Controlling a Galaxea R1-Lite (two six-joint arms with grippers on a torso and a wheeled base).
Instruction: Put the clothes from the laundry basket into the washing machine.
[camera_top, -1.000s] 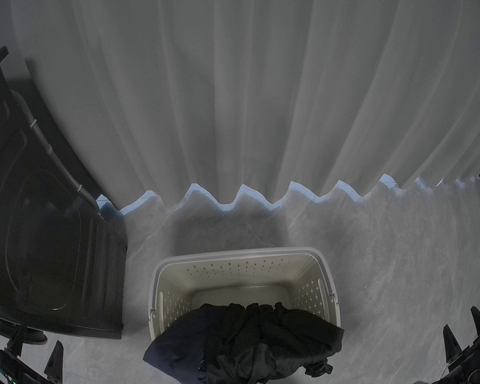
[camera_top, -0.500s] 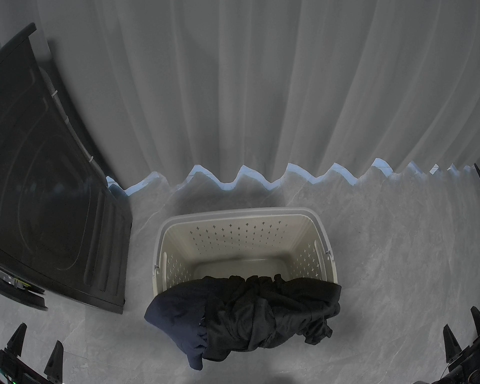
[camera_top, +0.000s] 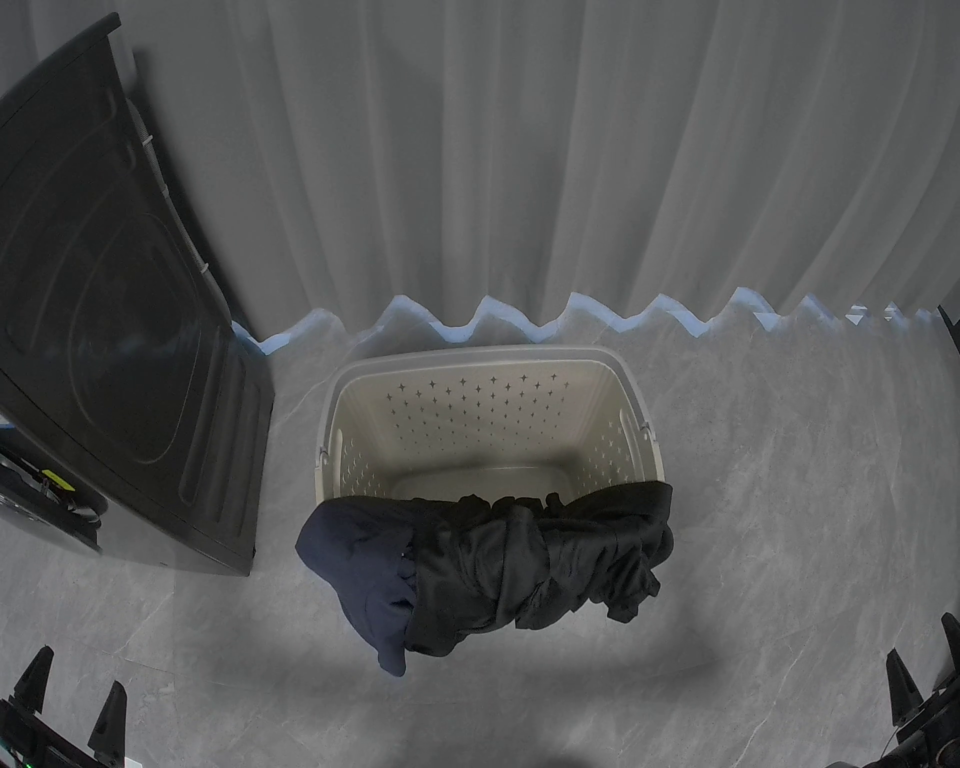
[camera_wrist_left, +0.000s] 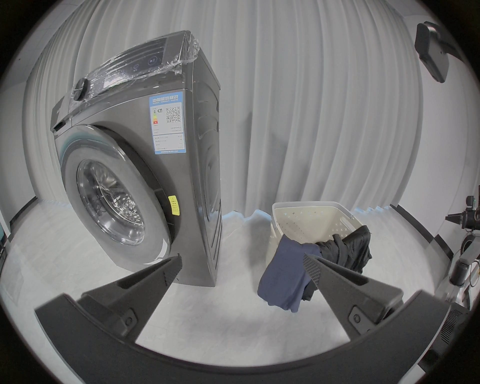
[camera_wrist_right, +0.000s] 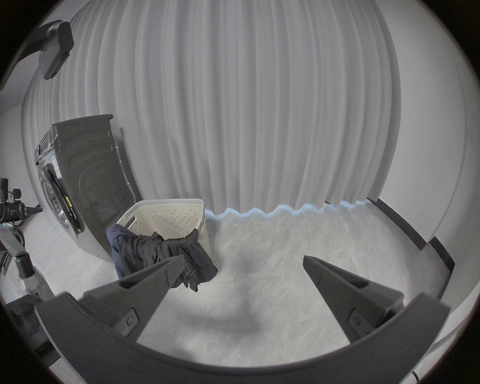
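Grasping well probably means lowering the left hand (camera_top: 78, 672) or the right hand (camera_top: 920, 640), both spread and empty, onto the thick bunch of clothes (camera_top: 500, 570) draped over the near rim of the basket (camera_top: 480, 355).

No print is clear enough to read. In the left wrist view the washing machine (camera_wrist_left: 200, 175) carries a blue-edged white label (camera_wrist_left: 167, 122) on its front, at about one o'clock from the round door (camera_wrist_left: 111, 201). The label bears a square code, small coloured bars and lines of print too small to read. A small yellow sticker (camera_wrist_left: 173, 205) sits at three o'clock from the door, its marks illegible. Faint symbols on the control panel (camera_wrist_left: 135, 62), at twelve o'clock, lie under wrinkled film.
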